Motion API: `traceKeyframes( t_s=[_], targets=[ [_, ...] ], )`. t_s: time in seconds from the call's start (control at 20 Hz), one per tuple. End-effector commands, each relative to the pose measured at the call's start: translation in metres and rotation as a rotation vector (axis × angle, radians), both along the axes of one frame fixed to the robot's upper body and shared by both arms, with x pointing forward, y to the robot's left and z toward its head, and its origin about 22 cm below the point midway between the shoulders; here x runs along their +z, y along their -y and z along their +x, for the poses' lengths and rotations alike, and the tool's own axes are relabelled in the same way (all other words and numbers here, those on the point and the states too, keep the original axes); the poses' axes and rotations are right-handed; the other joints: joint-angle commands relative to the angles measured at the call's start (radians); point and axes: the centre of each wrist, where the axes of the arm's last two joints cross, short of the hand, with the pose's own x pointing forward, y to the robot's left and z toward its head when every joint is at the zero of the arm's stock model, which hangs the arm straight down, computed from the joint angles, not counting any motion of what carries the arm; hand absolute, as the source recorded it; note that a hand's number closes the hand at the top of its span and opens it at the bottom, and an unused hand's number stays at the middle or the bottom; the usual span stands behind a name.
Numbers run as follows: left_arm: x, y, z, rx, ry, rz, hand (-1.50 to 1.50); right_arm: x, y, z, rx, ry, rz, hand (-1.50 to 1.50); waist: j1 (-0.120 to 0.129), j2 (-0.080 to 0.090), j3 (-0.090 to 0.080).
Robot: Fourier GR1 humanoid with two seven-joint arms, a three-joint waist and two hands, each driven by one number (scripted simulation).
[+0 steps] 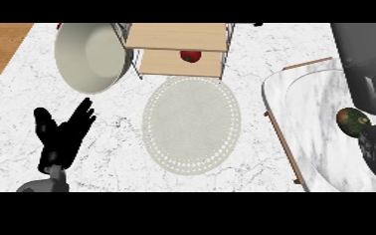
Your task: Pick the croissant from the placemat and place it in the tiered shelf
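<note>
The left hand (62,132) lies nearest, at the lower left over the marble counter (249,174), its fingers straight and spread, pointing up and to the right, holding nothing. One grey forearm leads down from it to the view's lower edge.

At the right edge a dark grey arm comes down over a marble tray (308,144) with wooden rims; the right hand itself cannot be made out, so whether it is spread or curled cannot be told. One dark green rounded thing (352,119) shows beside that arm.

One round pale placemat (192,124) lies at the middle, its surface bare. One white bowl (92,55) sits at the upper left. One wooden tiered shelf (180,47) stands above the placemat, with one red item (191,56) on its lower level.

No croissant shows. No writing can be read.
</note>
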Motion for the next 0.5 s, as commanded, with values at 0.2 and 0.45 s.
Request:
traceKeyframes(
  t_s=[0.2, 0.45],
  targets=[
    [-0.018, -0.019, -0.009, 0.048, -0.039, -0.008, 0.00, 0.003, 0.090, -0.021, -0.028, 0.017, 0.105, -1.50, -0.032, -0.005, -0.002],
    [-0.024, -0.020, -0.025, 0.026, -0.059, -0.004, 0.00, -0.006, 0.121, -0.050, 0.020, 0.028, 0.075, -1.50, -0.025, -0.005, -0.002]
  ],
)
